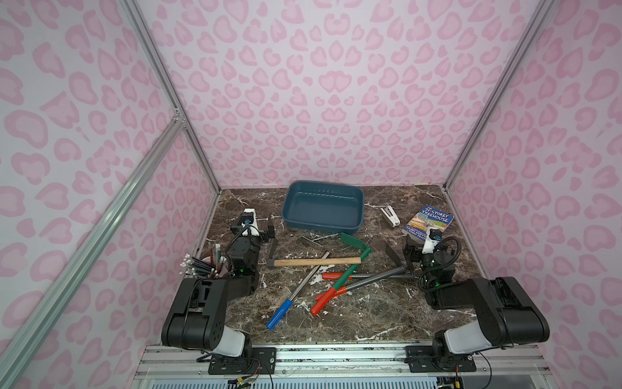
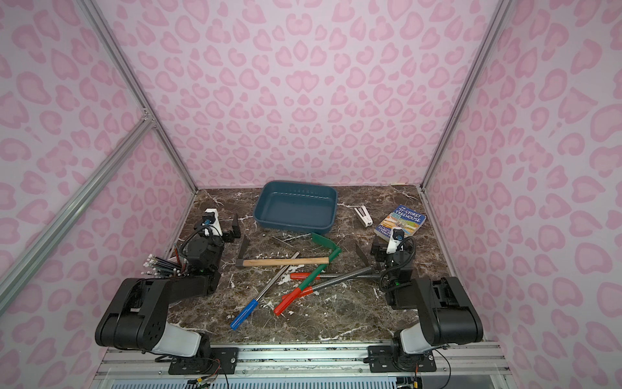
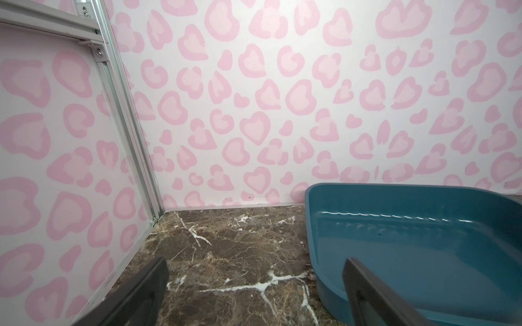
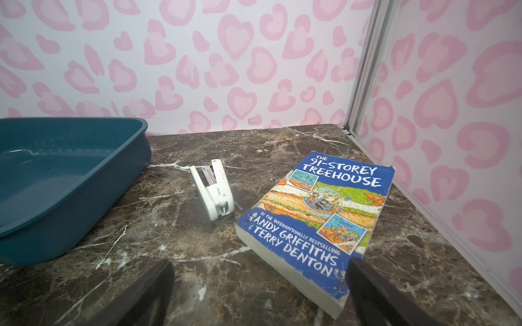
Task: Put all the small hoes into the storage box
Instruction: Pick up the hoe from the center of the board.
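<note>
Found small hoe (image 1: 350,272) lying mid-table among tools, outside the empty storage box (image 1: 319,226) farther back. Found left gripper (image 1: 270,240) and right gripper (image 1: 400,252) spread wide, empty. Judged grasp and transfer undone.

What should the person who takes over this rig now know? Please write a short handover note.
Left gripper: open, holding nothing.
Right gripper: open, holding nothing.
Small hoe: lies on the table, with its green blade toward the storage box but outside it, and its neck by the end of the hammer handle.
Storage box: at the back of the table, empty.
Done: nothing; the hoe is not yet grasped.
Left: grasp the hoe, lift it clear of the hammer, set it in the box.
</note>
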Controlling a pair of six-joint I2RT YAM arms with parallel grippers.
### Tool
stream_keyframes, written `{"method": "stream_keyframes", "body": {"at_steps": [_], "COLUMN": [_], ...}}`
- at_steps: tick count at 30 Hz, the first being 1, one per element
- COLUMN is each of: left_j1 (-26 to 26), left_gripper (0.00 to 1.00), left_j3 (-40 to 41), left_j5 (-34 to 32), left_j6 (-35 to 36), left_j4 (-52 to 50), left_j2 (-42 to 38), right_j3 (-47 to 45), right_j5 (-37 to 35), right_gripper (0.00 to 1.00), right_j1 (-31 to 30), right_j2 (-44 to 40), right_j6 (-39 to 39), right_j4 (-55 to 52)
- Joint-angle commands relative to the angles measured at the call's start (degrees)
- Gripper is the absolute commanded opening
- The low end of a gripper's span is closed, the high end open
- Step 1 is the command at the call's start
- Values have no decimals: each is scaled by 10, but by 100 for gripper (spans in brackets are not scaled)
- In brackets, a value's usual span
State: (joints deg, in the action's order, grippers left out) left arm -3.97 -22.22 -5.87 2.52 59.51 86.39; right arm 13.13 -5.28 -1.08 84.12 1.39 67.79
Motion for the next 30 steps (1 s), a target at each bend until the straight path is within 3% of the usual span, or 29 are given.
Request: {"method": "stream_keyframes", "body": {"at_steps": [1, 5, 17, 30], "left_j1": [0, -16, -59, -83], "left_gripper": [100, 97, 96, 96], "left_j3": [-21, -69, -235, -249], "left_j5": [-17, -57, -23, 41], "left_j6": [-10, -34, -212, -371], "left_j4": [-81, -174, -505, -646], "left_j2": [-16, -36, -46, -108], "right_j3": [18, 60, 166, 327], "right_j5": [10, -1, -95, -129], "right_gripper": [99, 99, 99, 99], "right_j1": [-4, -15, -133, -225], "right_j2": [-25, -59, -124, -110], "right_j6": [-13, -17, -36, -53], "right_j4": [-40, -154, -394, -592]}}
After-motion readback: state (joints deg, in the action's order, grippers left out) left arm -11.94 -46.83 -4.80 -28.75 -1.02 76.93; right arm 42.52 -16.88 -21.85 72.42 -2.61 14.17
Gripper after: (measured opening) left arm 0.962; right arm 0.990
